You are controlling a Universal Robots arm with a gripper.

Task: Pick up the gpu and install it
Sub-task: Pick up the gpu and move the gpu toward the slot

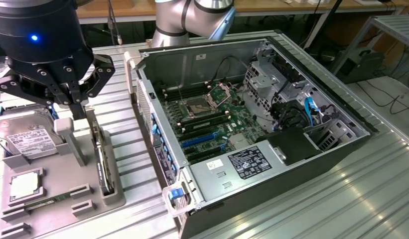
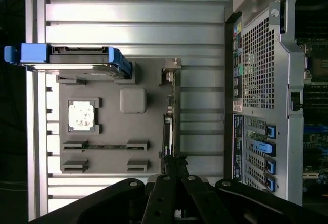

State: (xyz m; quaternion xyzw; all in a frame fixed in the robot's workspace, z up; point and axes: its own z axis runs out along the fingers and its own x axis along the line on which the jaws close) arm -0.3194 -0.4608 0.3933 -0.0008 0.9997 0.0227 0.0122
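Currently the gpu (image 1: 102,159) stands on its long edge in a narrow slot of the grey tray (image 1: 65,191), at the side nearest the PC case (image 1: 191,64). In the wrist view it reads as a thin dark line (image 2: 169,114) w/ the silvery bracket at one end. It looks fully seated in its holder and not yet lifted.

My end effector (image 1: 76,110) hangs above the tray, clear of the card, w/ the fingers clenched together and nothing between them. In the wrist view the tips (image 2: 174,168) sit roughly in line w/ the card's edge, but I judge that I'm well above it, since that view takes in the whole tray and the case's rear panel.

Other parts share the tray on the side away from the case: HDD (image 1: 21,139) in a blue-edged caddy, CPU (image 1: 23,184) in its pocket, RAM stick (image 2: 105,145) standing on its edge. None of them is touching the gpu.

The case lies open on the desk (image 1: 324,199), on the exterior view's right, w/ the mobo exposed. The blue slots (image 1: 203,140) have no card standing in them.

Progress, as I judge it: approx zero. No grasp is made, the gpu is in its start pos., and the pick & the install are both outstanding.
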